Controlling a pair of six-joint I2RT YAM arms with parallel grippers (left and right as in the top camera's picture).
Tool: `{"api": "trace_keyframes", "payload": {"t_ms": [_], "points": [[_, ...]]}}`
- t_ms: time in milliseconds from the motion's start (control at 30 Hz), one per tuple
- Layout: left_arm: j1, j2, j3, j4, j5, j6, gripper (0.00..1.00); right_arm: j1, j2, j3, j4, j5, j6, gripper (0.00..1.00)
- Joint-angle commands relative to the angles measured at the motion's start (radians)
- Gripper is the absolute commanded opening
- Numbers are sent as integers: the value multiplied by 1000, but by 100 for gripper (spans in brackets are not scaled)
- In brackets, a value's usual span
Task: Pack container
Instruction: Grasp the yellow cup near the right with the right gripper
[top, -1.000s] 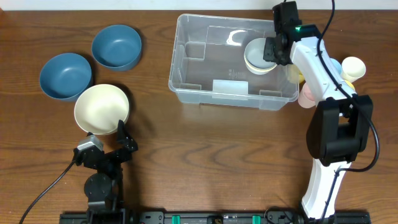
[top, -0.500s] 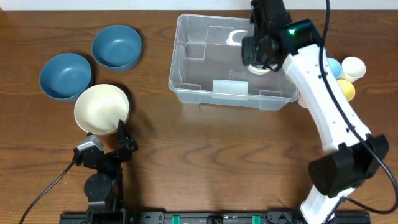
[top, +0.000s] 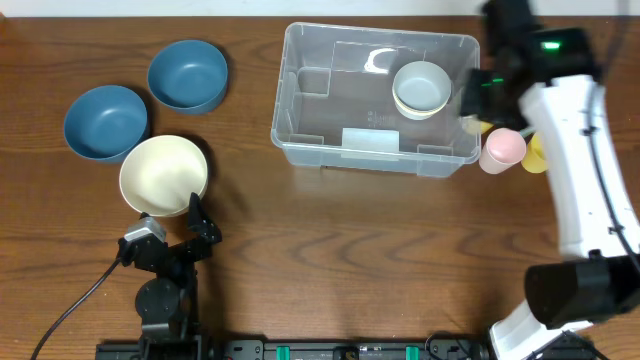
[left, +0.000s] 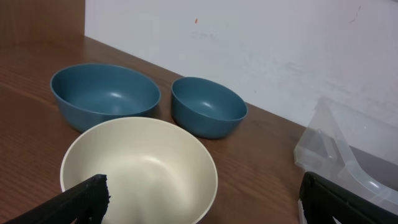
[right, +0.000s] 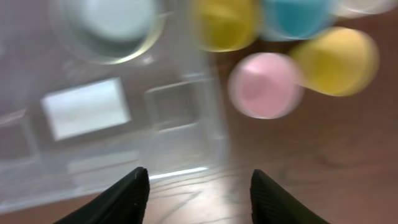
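Note:
The clear plastic container (top: 300, 100) stands at the back middle of the table. A small pale bowl (top: 421, 88) sits inside it at the right. My right gripper (top: 478, 95) hovers over the container's right wall, open and empty. The blurred right wrist view shows the wall (right: 186, 106), the bowl (right: 115, 25) and the open fingers (right: 199, 180). My left gripper (top: 200, 222) rests open near the front left, just in front of a cream bowl (top: 164, 175). The left wrist view shows the fingers (left: 202, 190) apart.
Two blue bowls (top: 105, 121) (top: 187, 75) lie at the far left, also in the left wrist view (left: 104, 95) (left: 208, 106). A pink cup (top: 501, 148) and a yellow cup (top: 535, 155) stand right of the container. The right wrist view shows pink (right: 265, 84), yellow (right: 336, 60) and teal (right: 298, 15) cups.
My right gripper has moved from over the small bowl to the right, to the container's right wall. The bowl stays in the container. The left arm has not moved.

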Motion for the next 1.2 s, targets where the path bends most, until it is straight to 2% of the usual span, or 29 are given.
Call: {"api": "trace_keyframes", "payload": {"t_ms": [0, 233, 400, 700, 1033, 1100, 1167], "points": [[5, -6, -23, -33, -12, 9, 98, -119, -15, -10, -11, 32, 25, 59], [5, -6, -23, -33, -12, 9, 98, -388, -14, -110, 9, -26, 22, 61], [5, -6, -23, -33, -11, 9, 98, -495, -14, -272, 118, -73, -31, 60], [5, -6, -23, -33, -12, 9, 98, -525, -14, -515, 404, -76, -39, 59], [5, -6, -23, -33, -12, 9, 98, -528, 3, -649, 669, -77, -39, 56], [5, -6, -23, -33, -12, 9, 98, -528, 19, -665, 701, -80, -43, 54], [5, -6, -23, -33, -12, 9, 98, -528, 38, -672, 711, -80, -43, 45]]}}
